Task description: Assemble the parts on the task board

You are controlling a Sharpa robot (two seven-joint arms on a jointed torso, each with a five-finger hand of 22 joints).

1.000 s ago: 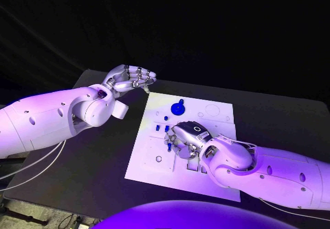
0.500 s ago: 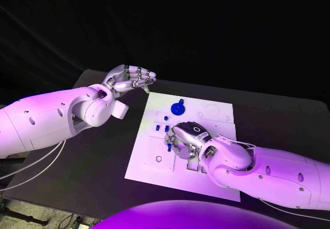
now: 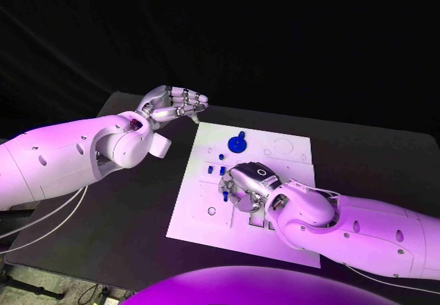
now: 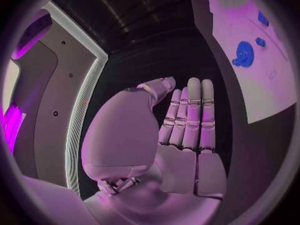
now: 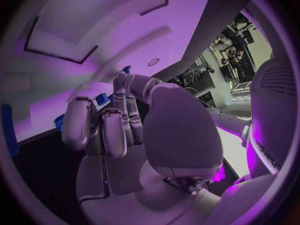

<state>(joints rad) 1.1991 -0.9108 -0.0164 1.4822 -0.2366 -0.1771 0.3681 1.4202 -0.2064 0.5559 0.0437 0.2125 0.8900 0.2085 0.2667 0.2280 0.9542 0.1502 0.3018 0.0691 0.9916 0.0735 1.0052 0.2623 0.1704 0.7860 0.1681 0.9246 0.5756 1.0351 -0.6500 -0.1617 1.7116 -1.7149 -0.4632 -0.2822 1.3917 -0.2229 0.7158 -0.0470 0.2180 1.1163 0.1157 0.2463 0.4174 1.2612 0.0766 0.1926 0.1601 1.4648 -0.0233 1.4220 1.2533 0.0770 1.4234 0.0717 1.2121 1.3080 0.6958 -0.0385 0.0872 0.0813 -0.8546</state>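
Note:
The white task board (image 3: 286,166) lies in the middle of the table. A round blue part (image 3: 238,144) sits near its far edge, also seen as the blue round part (image 4: 242,53) in the left wrist view. Small blue parts (image 3: 215,170) stand near the board's left side. My right hand (image 3: 247,185) is curled above the board's middle, and its thumb and a finger pinch a small blue part (image 5: 127,69). My left hand (image 3: 173,104) hovers off the board's far left corner, holding nothing, its fingers (image 4: 189,116) stretched side by side.
The board (image 5: 94,35) has round holes (image 3: 283,146) and rectangular slots (image 3: 257,221) near my right forearm. Black table (image 3: 119,216) surrounds the board on the left and near side. My left forearm (image 3: 64,159) lies over the table's left edge.
The right hand's fingers have stayed in place above the board. The left arm has stayed still.

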